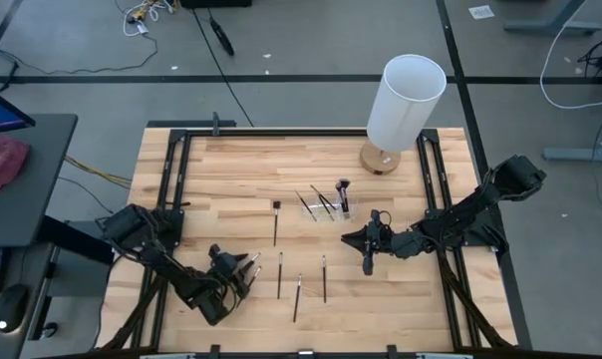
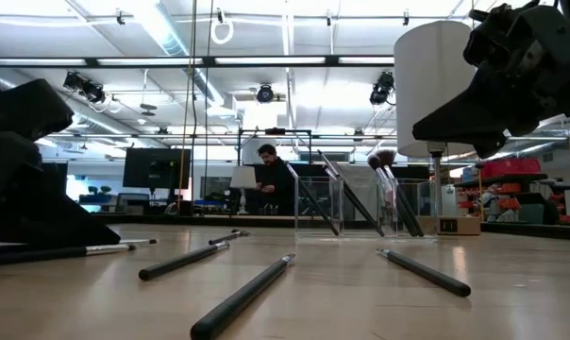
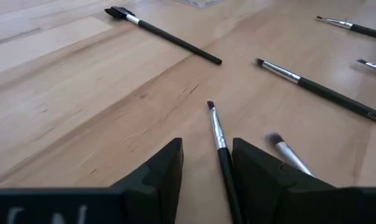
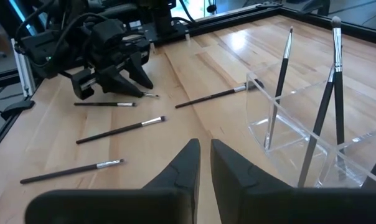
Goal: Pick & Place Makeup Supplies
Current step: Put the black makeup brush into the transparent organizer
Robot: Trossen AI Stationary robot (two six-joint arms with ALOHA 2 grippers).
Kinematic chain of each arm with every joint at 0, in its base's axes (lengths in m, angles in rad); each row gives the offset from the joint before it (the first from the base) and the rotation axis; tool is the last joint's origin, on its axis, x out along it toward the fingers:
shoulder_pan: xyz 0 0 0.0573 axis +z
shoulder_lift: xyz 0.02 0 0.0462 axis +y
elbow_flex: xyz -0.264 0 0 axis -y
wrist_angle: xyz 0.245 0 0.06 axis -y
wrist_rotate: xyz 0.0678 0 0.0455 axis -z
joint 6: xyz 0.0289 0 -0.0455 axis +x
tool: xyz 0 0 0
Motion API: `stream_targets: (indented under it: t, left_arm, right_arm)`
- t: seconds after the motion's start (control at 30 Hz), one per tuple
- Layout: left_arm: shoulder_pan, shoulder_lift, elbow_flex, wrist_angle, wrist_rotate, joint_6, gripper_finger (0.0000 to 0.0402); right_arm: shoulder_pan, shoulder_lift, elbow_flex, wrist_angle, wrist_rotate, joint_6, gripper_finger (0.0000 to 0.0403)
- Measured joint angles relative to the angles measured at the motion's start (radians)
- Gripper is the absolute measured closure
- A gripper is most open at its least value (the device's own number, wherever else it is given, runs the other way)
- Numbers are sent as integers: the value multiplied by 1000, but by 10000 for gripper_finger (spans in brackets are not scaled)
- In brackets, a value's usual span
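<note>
Several slim dark-handled makeup brushes lie flat on the wooden table (image 1: 231,179): one with a black head (image 1: 276,221), and three (image 1: 280,274) (image 1: 298,296) (image 1: 324,278) toward the near edge. My left gripper (image 3: 206,168) is low at the near left and open. One brush (image 3: 220,146) lies lengthwise in its gap, up against the right finger. Another brush (image 3: 289,154) lies just outside one finger. Several more brushes stand leaning in a small clear holder (image 1: 326,206). My right gripper (image 4: 205,158) hovers right of centre, shut to a thin slit with nothing in it.
A tall white cylinder lamp (image 1: 406,100) on a round wooden base stands at the far right of the table. Black frame rails (image 1: 171,179) run along the table's left and right sides. A person sits at a desk in the room beyond (image 2: 271,175).
</note>
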Motion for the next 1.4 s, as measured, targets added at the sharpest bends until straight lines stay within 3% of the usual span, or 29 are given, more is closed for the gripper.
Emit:
stream_targets:
  t: [0.3,0.57,0.77,1.03,1.4]
  left_arm:
    - [-3,9,-1,-8,19,12,287]
    - [-26,112,-1,32,-121,-48,305]
    - [-25,121,0,28,-107,-56,313]
    - [-16,121,-1,19,-115,-122,362]
    - [-19,121,-3,23,-128,-150,377]
  right_arm:
    - [0,0,0,4,0,0,360]
    - [0,0,0,4,0,-2,360]
    - [0,0,0,4,0,-1,360]
    - [0,0,0,4,0,0,360]
    - [0,0,0,4,0,-3,360]
